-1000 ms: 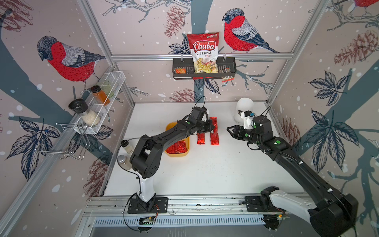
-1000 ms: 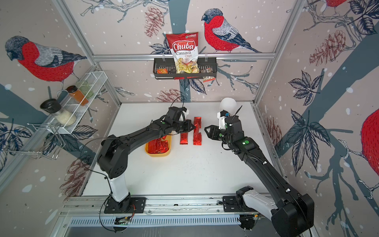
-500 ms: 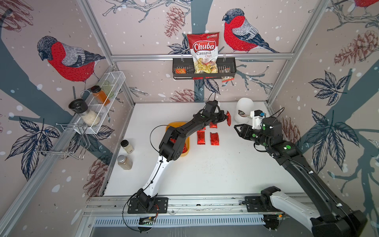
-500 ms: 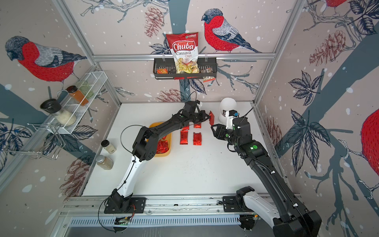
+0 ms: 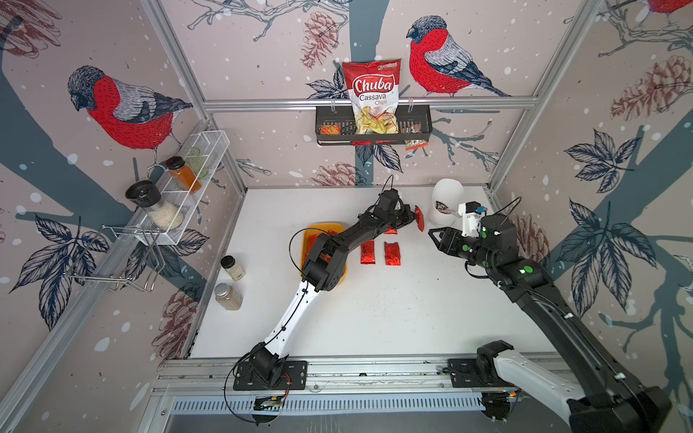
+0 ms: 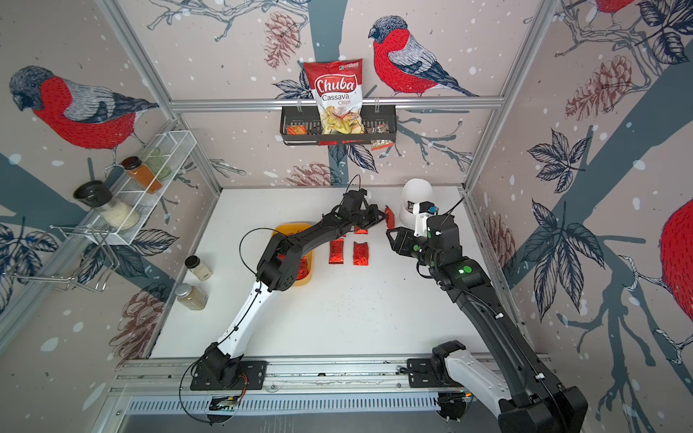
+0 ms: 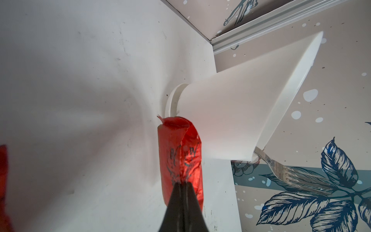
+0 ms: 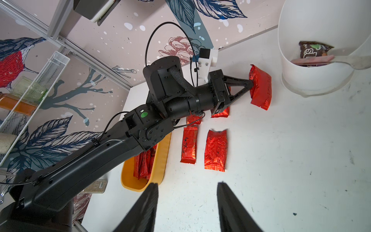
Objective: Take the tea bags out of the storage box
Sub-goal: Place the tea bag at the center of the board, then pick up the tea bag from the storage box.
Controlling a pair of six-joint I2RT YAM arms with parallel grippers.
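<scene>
Held tea bag (image 8: 260,88): one edge pinched in L gripper (image 8: 252,84), clamped tight; above counter (image 5: 375,318), near white holder (image 5: 446,195).
Loose tea bags (image 5: 367,253): 2 flat on counter beside storage box (image 8: 160,160); 2 more part-hidden under L arm.
Boxed tea bags (image 8: 143,164): stack inside storage box.
R gripper (image 8: 187,183): jaws approx. half apart, empty, near Held tea bag.

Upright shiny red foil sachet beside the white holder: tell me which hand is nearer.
Left. The left hand is shut on the shiny red foil sachet, gripping its edge; the right hand stands open and empty, apart from it.
</scene>
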